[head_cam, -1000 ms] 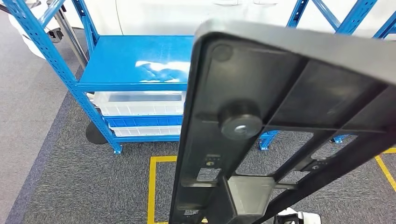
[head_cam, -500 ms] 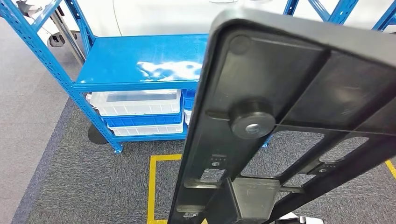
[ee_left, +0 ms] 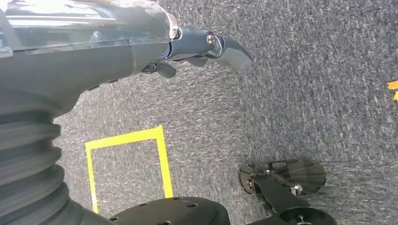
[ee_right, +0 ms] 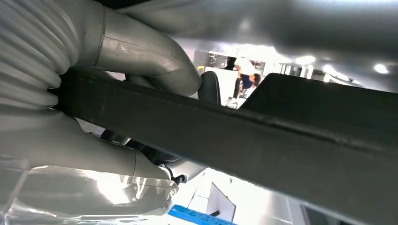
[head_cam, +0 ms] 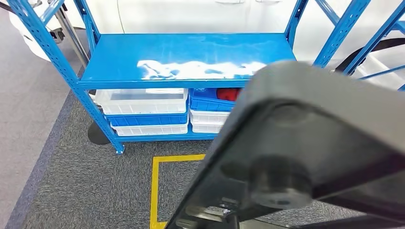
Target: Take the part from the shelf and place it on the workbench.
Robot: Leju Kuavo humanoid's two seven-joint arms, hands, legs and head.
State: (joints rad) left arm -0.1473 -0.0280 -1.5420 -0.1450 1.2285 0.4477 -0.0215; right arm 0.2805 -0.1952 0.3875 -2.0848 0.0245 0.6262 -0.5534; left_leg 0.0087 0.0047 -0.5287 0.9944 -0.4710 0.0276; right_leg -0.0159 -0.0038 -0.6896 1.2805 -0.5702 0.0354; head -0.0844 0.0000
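the part (head_cam: 305, 143), a big black moulded plastic piece w/ ribs and a round boss, sat very close to the head cam, blurred, covering the lower right of that view and tilted up from low centre toward the right edge. it was up off the shelf, in front of it, carried over the carpet. in the right wrist view a long dark bar of the part (ee_right: 244, 136) ran across, and the right hand (ee_right: 117, 93) gripped it: thick grey thumb curled over one side of the bar, grey ribbed cover and the rest of the hand on the other side, so closed on the part.

left hand (ee_left: 197, 47) hung over the grey carpet (ee_left: 305, 93), fingers loosely curled, nothing in it; couldn't tell if properly open or closed.

behind the part stood the blue shelf (head_cam: 186, 59), its upper deck bare w/ a white glare patch. under that deck: white bins (head_cam: 143, 101) stacked w/ a blue bin (head_cam: 145, 119) between them on the left, and next to them on the right a blue bin holding something red (head_cam: 228, 94), partly hidden by the part. yellow tape (head_cam: 155, 191) marked a rectangle on the carpet in front of the shelf. white car body (head_cam: 200, 14) behind the shelf.
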